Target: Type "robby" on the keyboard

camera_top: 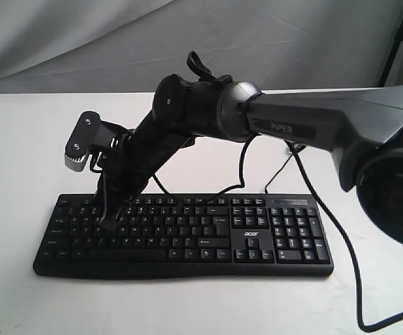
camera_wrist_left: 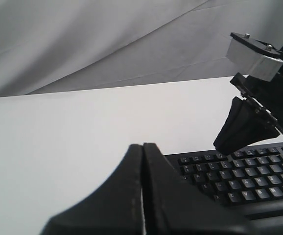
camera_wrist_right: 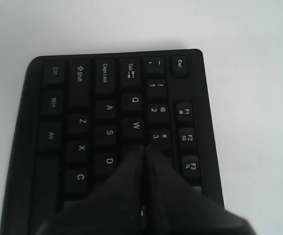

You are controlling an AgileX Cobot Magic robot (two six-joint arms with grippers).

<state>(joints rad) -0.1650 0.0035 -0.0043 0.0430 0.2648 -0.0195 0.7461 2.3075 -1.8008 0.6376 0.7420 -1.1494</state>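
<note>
The black acer keyboard (camera_top: 257, 237) lies across the white table, its number pad to the right. My right arm reaches across to the keyboard's left part. The right gripper (camera_top: 111, 209) is shut and points down onto the upper letter rows. In the right wrist view its tips (camera_wrist_right: 145, 147) meet between W, 3 and D on the keyboard (camera_wrist_right: 107, 105) and hide the key under them. Whether they press it I cannot tell. My left gripper (camera_wrist_left: 142, 146) is shut and empty, off the left end of the keyboard (camera_wrist_left: 239, 183). The right gripper (camera_wrist_left: 223, 146) shows there too.
A thin black cable (camera_top: 341, 230) runs from the right arm over the table to the front right edge. The right arm's silver wrist camera (camera_top: 83, 143) juts out above the keyboard's left end. Grey cloth (camera_top: 83, 42) hangs behind the white table (camera_top: 20, 139).
</note>
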